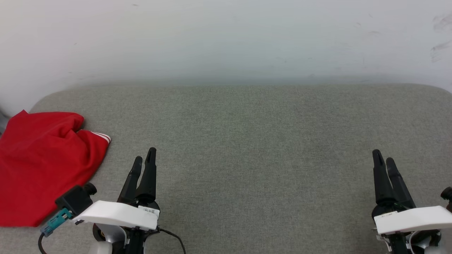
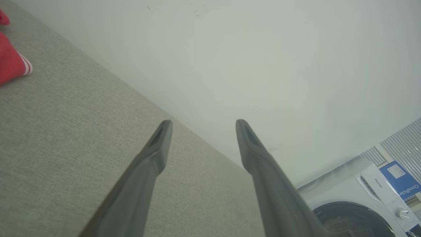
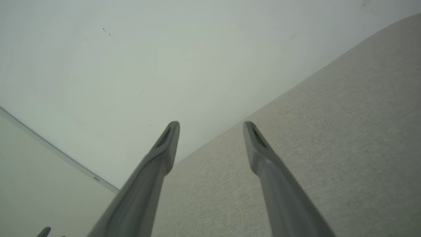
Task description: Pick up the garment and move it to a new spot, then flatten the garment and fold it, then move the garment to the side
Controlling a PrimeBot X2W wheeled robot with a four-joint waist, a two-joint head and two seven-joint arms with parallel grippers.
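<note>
The garment (image 1: 42,158) is a red bundle lying at the far left of the grey fabric table (image 1: 247,141), with a red-and-white striped cuff at its right corner. In the left wrist view that striped cuff of the garment (image 2: 13,64) shows at the upper left edge. My left gripper (image 1: 144,158) hovers open just right of the garment, holding nothing; in its own view the left gripper (image 2: 201,126) has its fingers well apart. My right gripper (image 1: 383,157) stands open at the lower right, far from the garment, and the right gripper (image 3: 210,128) is empty too.
A white wall (image 1: 226,38) runs behind the table's far edge. A white washing machine (image 2: 355,204) with a dark round door stands beyond the table in the left wrist view. The table's corners are rounded.
</note>
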